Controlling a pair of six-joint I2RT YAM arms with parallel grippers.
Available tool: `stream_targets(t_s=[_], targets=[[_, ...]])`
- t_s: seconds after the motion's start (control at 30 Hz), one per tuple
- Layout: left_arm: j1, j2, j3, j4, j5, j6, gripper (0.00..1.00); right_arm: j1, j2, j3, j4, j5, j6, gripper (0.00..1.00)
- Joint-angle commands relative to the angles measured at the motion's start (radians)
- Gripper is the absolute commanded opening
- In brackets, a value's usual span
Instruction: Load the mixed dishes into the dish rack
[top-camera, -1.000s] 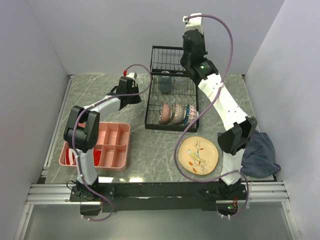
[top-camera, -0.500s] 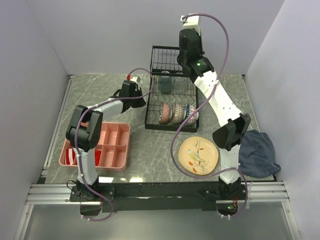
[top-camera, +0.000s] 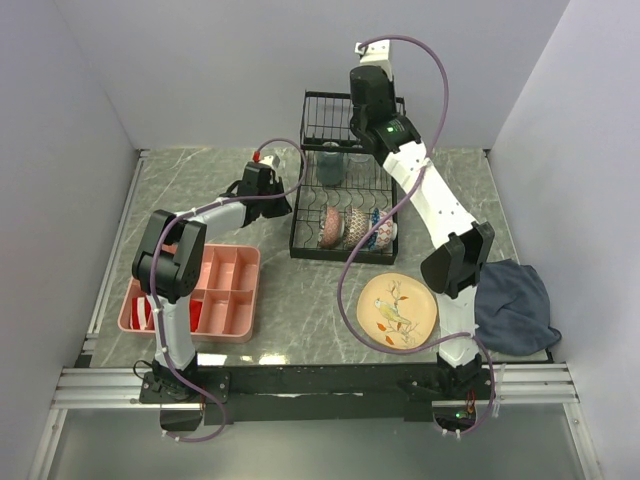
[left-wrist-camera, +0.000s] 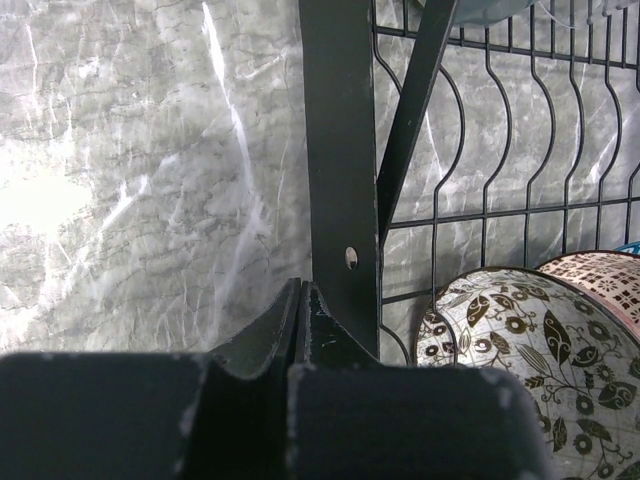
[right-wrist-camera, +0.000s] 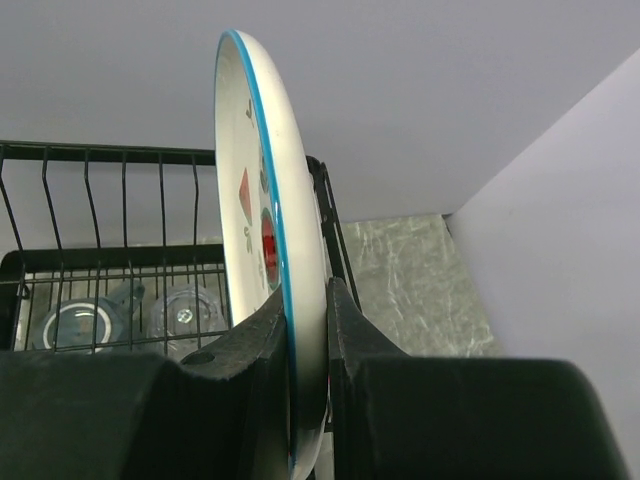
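Note:
My right gripper (right-wrist-camera: 305, 292) is shut on the lower rim of a white plate (right-wrist-camera: 262, 170) with a blue edge and red watermelon slices, held upright on edge. In the top view that gripper (top-camera: 366, 100) hangs high over the back of the black wire dish rack (top-camera: 308, 215), above its raised shelf (right-wrist-camera: 100, 155). Three patterned bowls stand on edge in the rack's front slots: a brown-and-white one (left-wrist-camera: 500, 350), a pinkish one (left-wrist-camera: 600, 280) and a blue one (top-camera: 381, 228). A tan plate (top-camera: 397, 309) with a bird lies flat on the table. My left gripper (left-wrist-camera: 300, 292) is shut and empty against the rack's left frame bar (left-wrist-camera: 338, 150).
Two clear glasses (right-wrist-camera: 85, 325) (right-wrist-camera: 185, 312) sit upside down at the rack's back. A pink compartment tray (top-camera: 232, 290) with red pieces lies front left. A dark blue-grey cloth (top-camera: 515, 305) is bunched front right. Walls close in the back and both sides.
My right arm has carried the plate only a little to the left, high over the rack's back. The left gripper slid right to the rack's left side, then stayed there.

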Motion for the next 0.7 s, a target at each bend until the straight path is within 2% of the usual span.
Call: stream_targets(t_s=[0.0,0.17,0.47,0.67], targets=[[-0.009,0.006,-0.002,0.035,0.017,-0.007,0.01,-0.016,-0.022,0.024,0.037,0.034,0.054,0.00],[-0.016,0.003,-0.002,0.035,0.017,-0.001,0.01,-0.016,-0.028,0.050,0.000,0.071,0.120,0.00],[-0.022,0.014,-0.004,0.051,0.036,-0.013,0.01,0.004,-0.135,-0.051,0.063,0.121,0.061,0.00],[-0.022,0.016,-0.007,0.060,0.060,-0.027,0.01,0.006,-0.088,-0.043,0.026,0.088,0.060,0.00]])
